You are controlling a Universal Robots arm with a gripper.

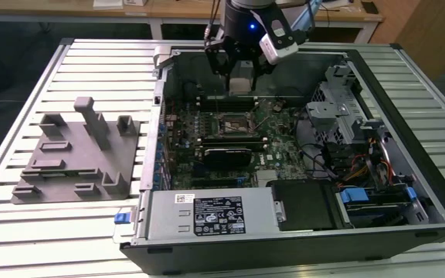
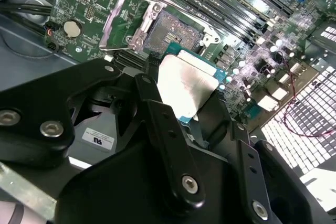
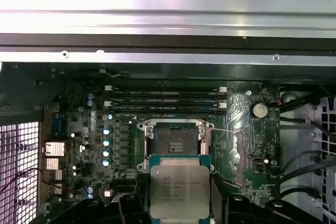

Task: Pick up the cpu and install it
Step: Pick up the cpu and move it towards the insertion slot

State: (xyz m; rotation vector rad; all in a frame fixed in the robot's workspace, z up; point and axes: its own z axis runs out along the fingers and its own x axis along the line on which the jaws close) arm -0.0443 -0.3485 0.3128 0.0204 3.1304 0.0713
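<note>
The open computer case (image 1: 439,191) lies on its side on a slatted metal table (image 1: 91,58), and everything inside it can be placed from the cpu socket (image 3: 177,141) in the middle of the green motherboard (image 3: 236,129). The socket is bare, its dark square bed showing inside a metal frame. The gripper (image 2: 186,100) hangs over the board near the socket, its black fingers (image 2: 157,108) closed onto opposite edges of the cpu (image 3: 180,192), spread only as wide as the chip. The cpu is held clear of the board, silvery top toward the wrist cameras, just short of the socket and not touching it. Just beside the socket run the long memory slots (image 3: 165,100), and a coin cell (image 3: 258,109) sits near its other side. Farther from the socket, toward the exterior view's right, the case holds a metal drive cage (image 1: 335,110) and a tangle of cables (image 1: 354,168); at the case's near end a silver power supply (image 1: 207,217) fills the corner. A grey block fixture (image 1: 72,156) stands outside the case, well apart from the socket.
</note>
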